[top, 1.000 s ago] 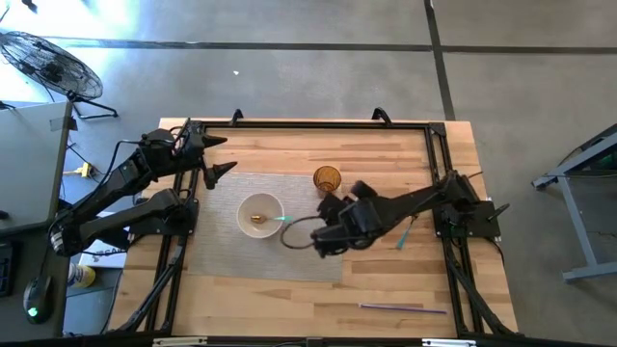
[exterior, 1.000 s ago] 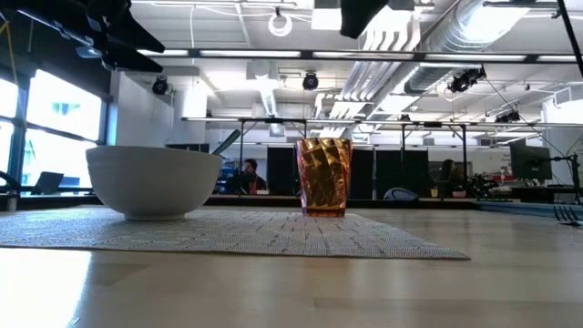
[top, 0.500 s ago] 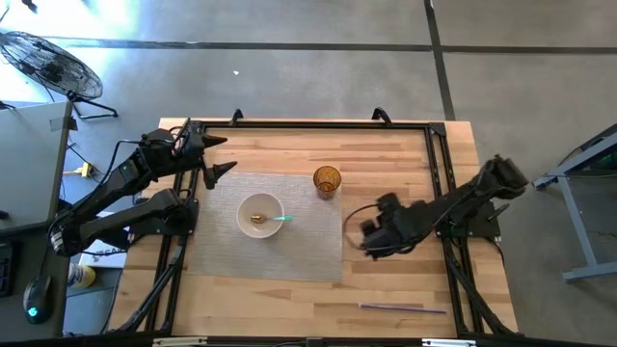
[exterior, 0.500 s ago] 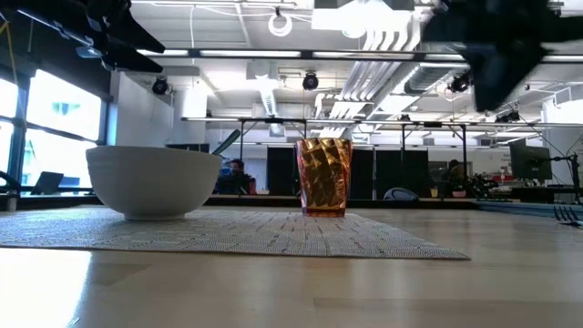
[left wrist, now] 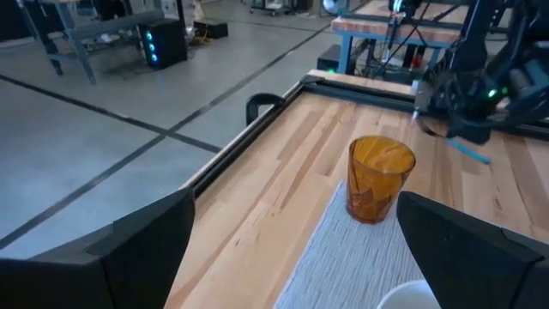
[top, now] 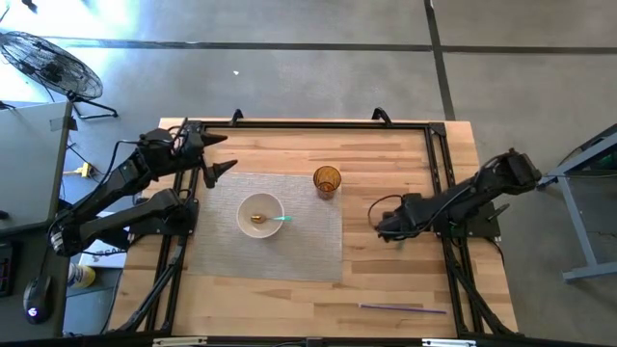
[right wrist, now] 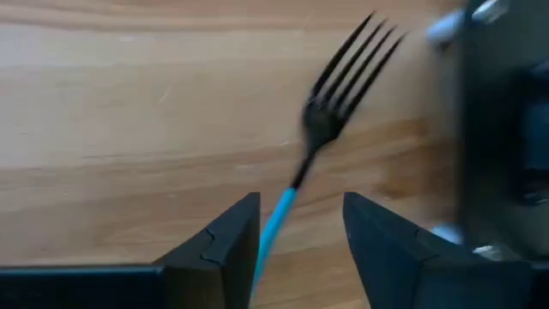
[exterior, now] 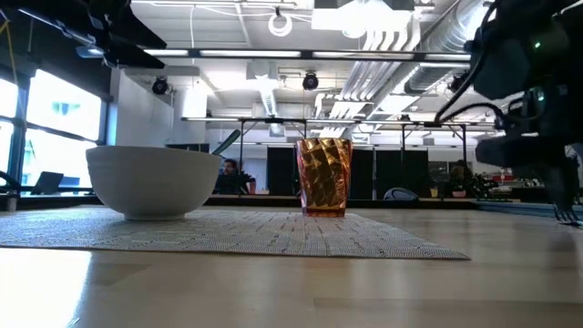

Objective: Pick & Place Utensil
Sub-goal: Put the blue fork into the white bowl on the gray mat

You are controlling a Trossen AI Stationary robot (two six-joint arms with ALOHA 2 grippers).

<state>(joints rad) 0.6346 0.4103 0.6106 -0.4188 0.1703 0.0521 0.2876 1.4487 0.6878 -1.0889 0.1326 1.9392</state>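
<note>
A fork (right wrist: 330, 112) with black tines and a blue handle lies flat on the bare wood at the table's right, just showing under my right arm in the high view (top: 399, 240). My right gripper (right wrist: 296, 215) is open low over it, one finger on each side of the blue handle, touching nothing that I can see. It also shows in the high view (top: 386, 227). A white bowl (top: 260, 214) on a grey placemat (top: 308, 253) holds a gold spoon with a teal handle (top: 273, 219). My left gripper (top: 229, 154) waits open at the far left.
An amber tumbler (top: 327, 180) stands on the placemat's far right corner and also shows in the left wrist view (left wrist: 377, 178). A thin purple utensil (top: 390, 306) lies near the table's near edge. A black frame (top: 436, 173) borders the table close to my right arm.
My right gripper has gone from beside the bowl toward the table's right edge, off the placemat, and has come down over the fork. The spoon stays in the bowl.
</note>
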